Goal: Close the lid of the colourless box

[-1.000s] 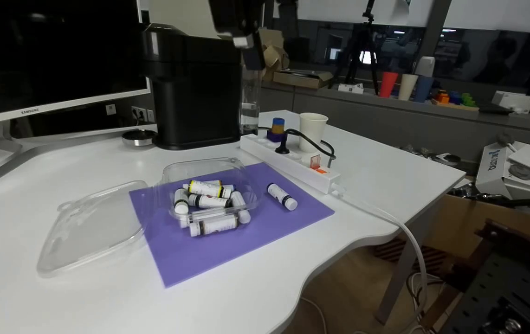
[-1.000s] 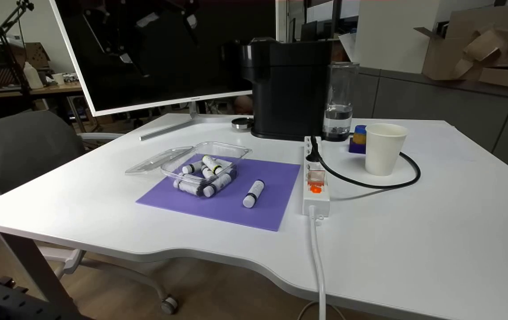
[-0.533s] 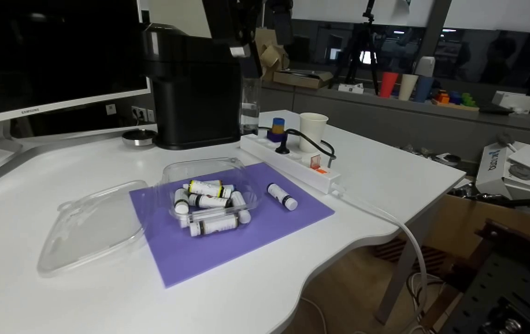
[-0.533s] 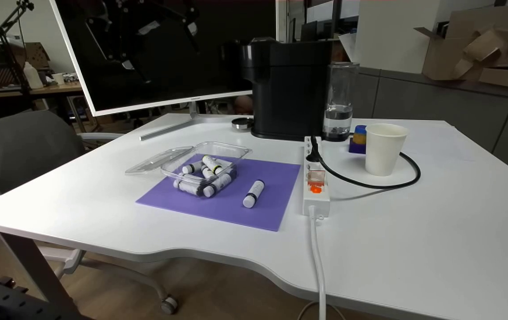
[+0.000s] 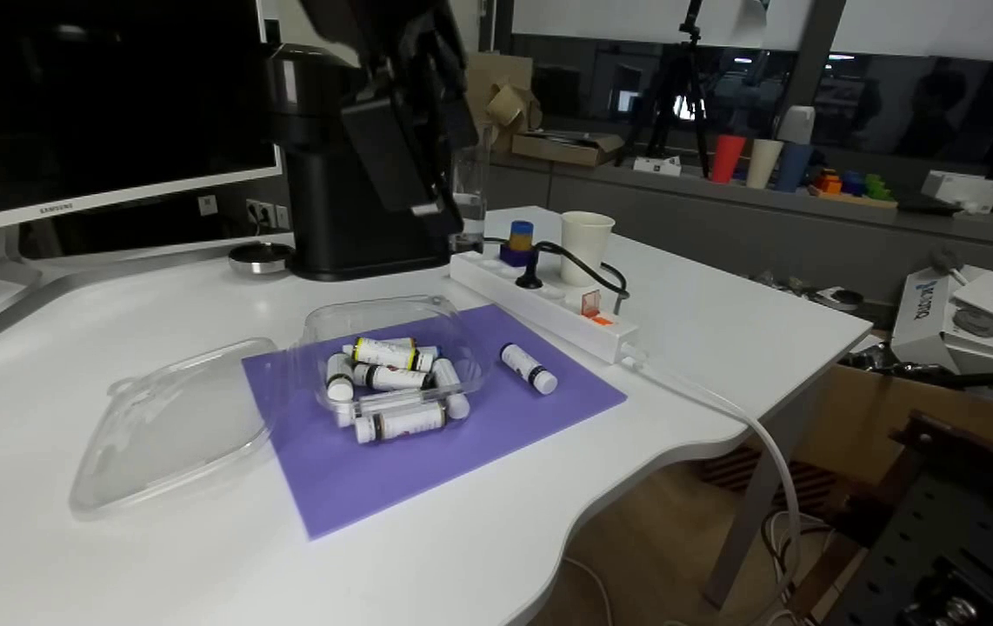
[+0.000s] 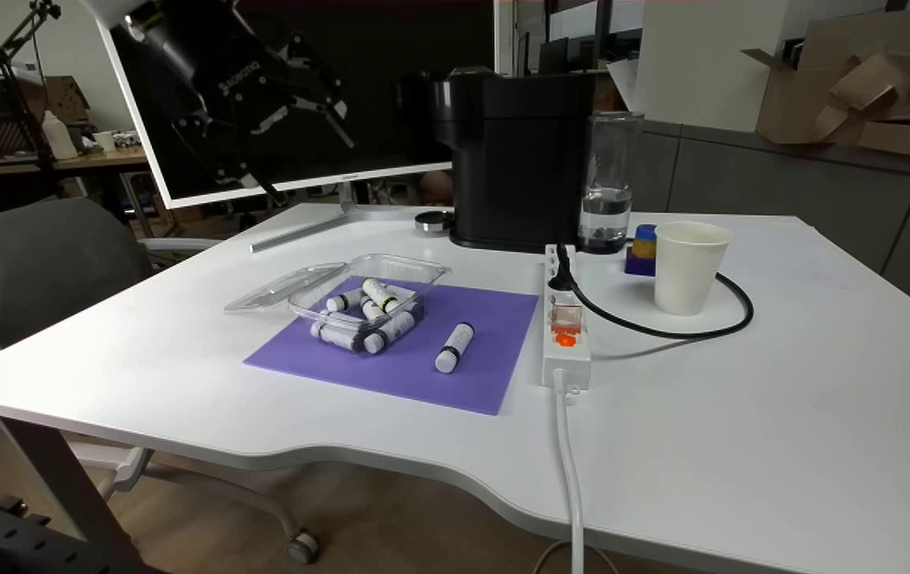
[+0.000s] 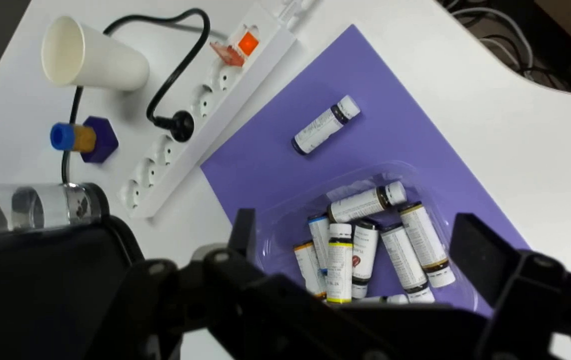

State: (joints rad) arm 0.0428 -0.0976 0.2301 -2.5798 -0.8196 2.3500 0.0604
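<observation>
In an exterior view, at ten o'clock, the monitor bears a tiny mark, too blurred to read, along its six o'clock edge. In an exterior view, between ten and eleven o'clock, the gripper carries no readable lettering. In an exterior view, at three o'clock, a box shows blue lettering, too blurred to read. In the wrist view, at five o'clock, a yellow-banded vial has small print, too blurred to read. Just beside it, toward two o'clock, a second vial bears a red heart; wording illegible.
</observation>
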